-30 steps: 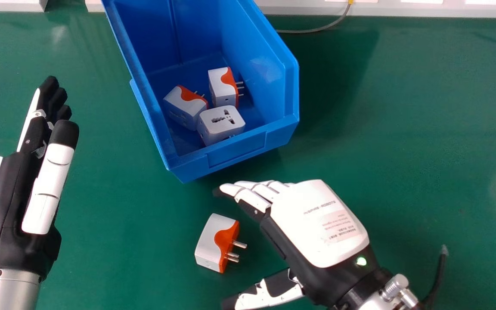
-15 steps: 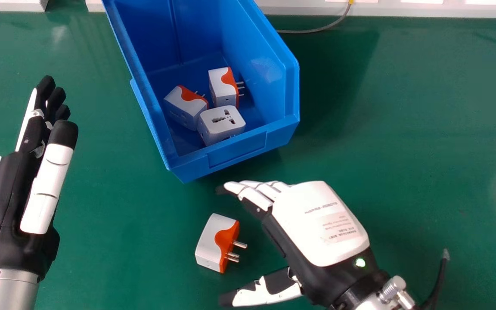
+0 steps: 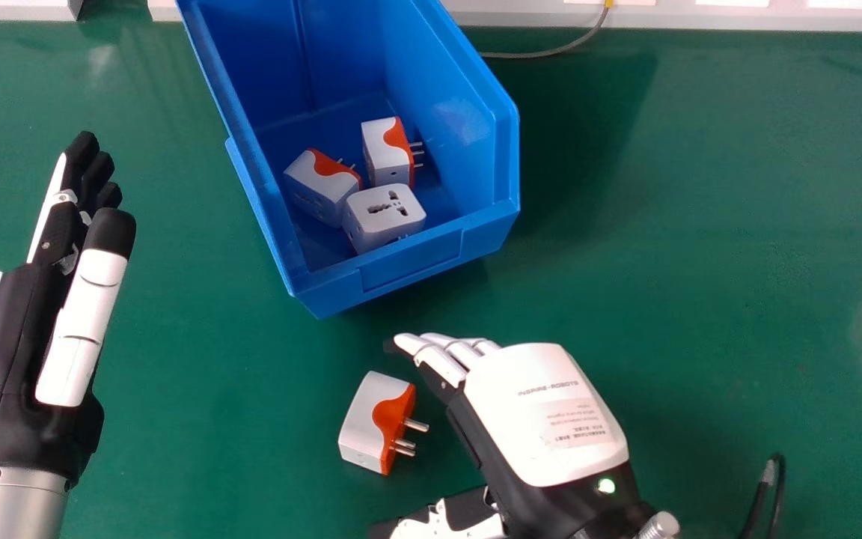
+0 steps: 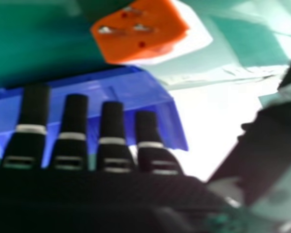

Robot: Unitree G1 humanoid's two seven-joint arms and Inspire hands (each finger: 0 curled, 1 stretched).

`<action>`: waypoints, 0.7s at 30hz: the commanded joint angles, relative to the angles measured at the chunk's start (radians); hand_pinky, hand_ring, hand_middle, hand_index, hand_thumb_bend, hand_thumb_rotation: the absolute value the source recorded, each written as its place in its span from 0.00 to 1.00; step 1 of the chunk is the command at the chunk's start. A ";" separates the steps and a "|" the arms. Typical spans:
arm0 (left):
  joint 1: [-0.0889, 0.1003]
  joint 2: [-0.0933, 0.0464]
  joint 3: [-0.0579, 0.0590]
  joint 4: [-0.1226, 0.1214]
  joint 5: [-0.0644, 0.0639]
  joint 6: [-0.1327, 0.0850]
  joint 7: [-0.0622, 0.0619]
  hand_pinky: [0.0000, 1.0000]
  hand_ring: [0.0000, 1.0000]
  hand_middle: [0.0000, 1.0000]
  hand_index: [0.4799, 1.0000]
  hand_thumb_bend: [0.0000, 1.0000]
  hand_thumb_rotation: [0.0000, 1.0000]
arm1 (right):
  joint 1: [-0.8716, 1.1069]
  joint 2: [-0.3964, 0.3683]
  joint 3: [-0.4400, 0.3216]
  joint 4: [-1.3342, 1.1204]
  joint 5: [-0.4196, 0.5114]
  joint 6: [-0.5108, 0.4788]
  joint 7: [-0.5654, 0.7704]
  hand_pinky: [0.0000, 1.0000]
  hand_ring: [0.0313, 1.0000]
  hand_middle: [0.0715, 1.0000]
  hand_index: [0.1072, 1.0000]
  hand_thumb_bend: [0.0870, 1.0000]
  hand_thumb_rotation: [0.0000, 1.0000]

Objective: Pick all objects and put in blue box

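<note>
My right hand (image 3: 543, 412) is open beside a white and orange plug adapter (image 3: 376, 423) on the green table, its fingers beyond the adapter's right side and its thumb nearer the bottom edge; they do not touch it. In the right hand view my right hand (image 4: 111, 141) has straight fingers, with the adapter (image 4: 140, 30) and the blue box (image 4: 111, 92) past them. The blue box (image 3: 412, 262) holds a white adapter (image 3: 384, 215) and two white and orange ones (image 3: 322, 183), (image 3: 388, 150). My left hand (image 3: 19, 359) is open at the left.
The green table (image 3: 700, 224) extends to the right of the box. A grey cable (image 3: 543, 54) lies behind the box, by a white ledge (image 3: 700, 16) at the far edge. A black cable (image 3: 764, 494) shows near the bottom right.
My right hand has moved slightly back toward the bottom edge, its thumb now partly cut off by that edge. The adapters and box have stayed put; my left hand has hardly moved.
</note>
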 commanded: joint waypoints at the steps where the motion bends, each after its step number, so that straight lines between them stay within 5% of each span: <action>1: -0.005 0.002 0.006 -0.018 -0.015 -0.020 -0.007 1.00 1.00 1.00 0.98 0.78 0.97 | -0.012 0.016 0.011 0.008 -0.018 0.012 -0.023 0.64 0.78 0.81 0.81 0.69 0.44; 4: -0.009 -0.002 0.008 -0.010 -0.018 -0.025 -0.010 1.00 1.00 1.00 0.98 0.78 0.96 | -0.026 0.036 0.020 0.031 -0.029 0.042 -0.021 0.65 0.78 0.82 0.82 0.70 0.43; 12: -0.011 0.000 0.006 -0.019 -0.003 -0.014 -0.001 1.00 1.00 1.00 0.98 0.78 0.97 | -0.069 0.079 0.036 0.090 -0.030 0.096 -0.044 0.67 0.79 0.83 0.84 0.71 0.41; 19: -0.023 -0.001 0.006 -0.013 -0.020 -0.008 -0.003 1.00 1.00 1.00 0.97 0.78 0.97 | -0.111 0.101 0.044 0.146 -0.025 0.135 -0.051 0.68 0.78 0.82 0.83 0.72 0.40; 21: -0.022 0.000 0.005 -0.016 -0.016 -0.006 -0.002 1.00 1.00 1.00 0.97 0.78 0.96 | -0.120 0.104 0.048 0.157 -0.024 0.144 -0.052 0.68 0.78 0.82 0.83 0.72 0.39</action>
